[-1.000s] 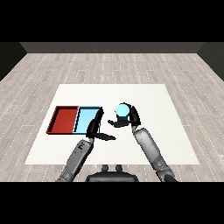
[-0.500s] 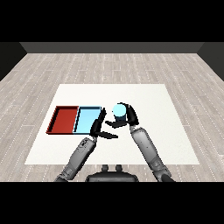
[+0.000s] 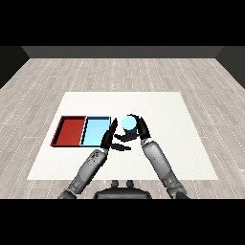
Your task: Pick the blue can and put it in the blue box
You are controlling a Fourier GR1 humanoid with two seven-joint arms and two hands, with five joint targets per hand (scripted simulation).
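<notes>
Holding blue can (image 3: 128, 123) — right hand (image 3: 139, 129) curled round it | left hand (image 3: 109, 137) straight-fingered | white table (image 3: 158, 110) — grey plank floor (image 3: 143, 72)

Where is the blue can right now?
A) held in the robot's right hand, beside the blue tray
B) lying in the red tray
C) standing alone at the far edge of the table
A: the right hand curls round the blue can, just right of the light blue tray.
</notes>
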